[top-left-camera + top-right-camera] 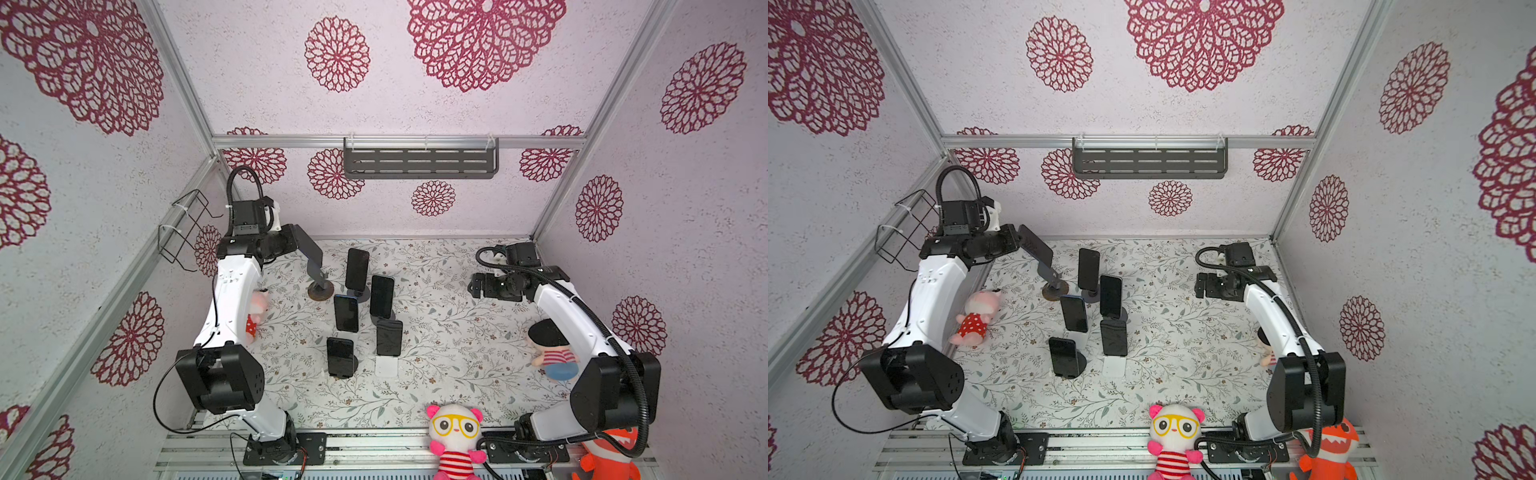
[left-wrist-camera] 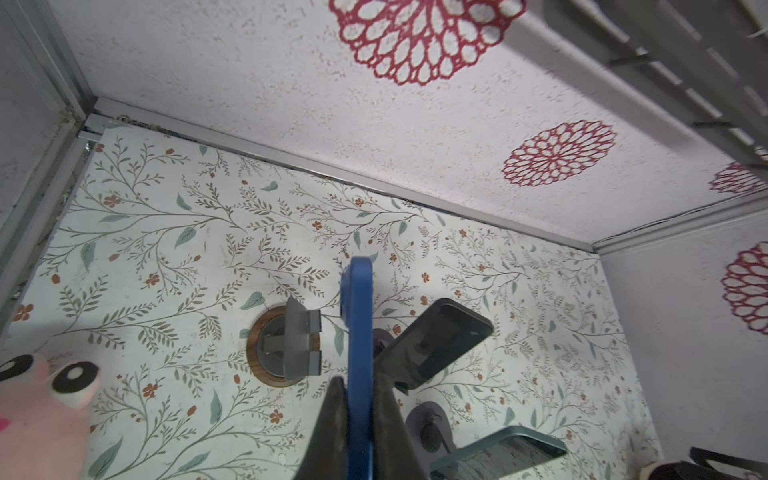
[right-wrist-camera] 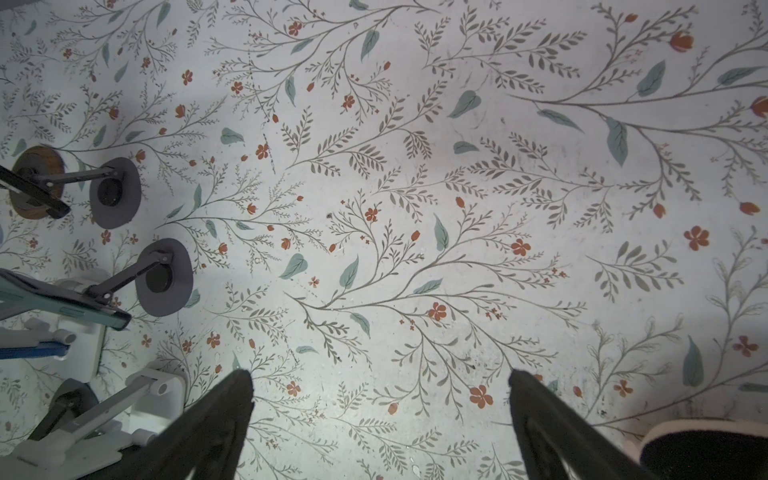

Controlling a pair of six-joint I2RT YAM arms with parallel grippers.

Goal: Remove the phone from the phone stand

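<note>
The phone (image 2: pixel 356 316), in a blue case, is seen edge-on in the left wrist view, and my left gripper (image 2: pixel 359 388) is shut on it. In both top views the phone (image 1: pixel 308 248) (image 1: pixel 1037 248) hangs tilted in the air at the back left, held by the left gripper (image 1: pixel 296 237). Just under its lower end is the phone stand (image 1: pixel 320 286) (image 2: pixel 293 345), a grey cradle on a round wooden base, and the cradle is empty. My right gripper (image 3: pixel 380 380) (image 1: pixel 478 286) hovers open over bare floral table, far to the right.
Several other phones stand on stands mid-table, the nearest ones (image 1: pixel 357 270) (image 1: pixel 346 313) right beside the empty stand. Plush toys lie at the left (image 1: pixel 976 318), right (image 1: pixel 552 349) and front edge (image 1: pixel 455 432). A wire basket (image 1: pixel 183 232) hangs on the left wall.
</note>
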